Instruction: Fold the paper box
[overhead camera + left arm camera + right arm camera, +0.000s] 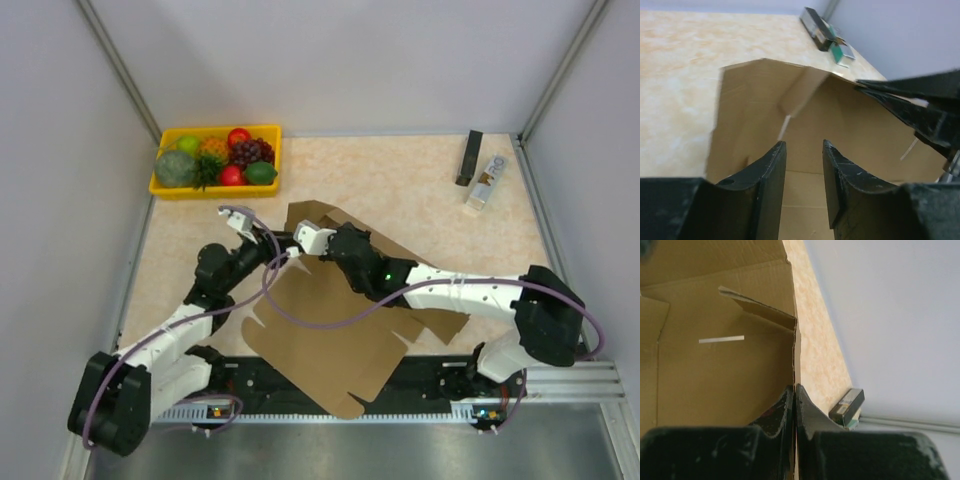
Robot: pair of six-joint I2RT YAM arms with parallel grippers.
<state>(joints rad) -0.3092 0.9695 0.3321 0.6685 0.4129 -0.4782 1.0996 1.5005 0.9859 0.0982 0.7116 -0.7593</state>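
Top external: the brown corrugated cardboard box [330, 365] is seen mostly unfolded; one wall is pinched by the right end effector [796, 390]; left end effector [803, 145] is spread.

From above, my right arm [460, 292] hides part of the paper box [320, 345]. The far carton [486, 183] carries print too small to read.

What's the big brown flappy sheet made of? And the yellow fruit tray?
The big brown die-cut sheet looks like matte corrugated cardboard: its cut edges show thickness and faint ribbing. The yellow rectangular fruit tray is probably plastic: smooth, evenly bright, with a moulded rim, though it is too far to be sure.
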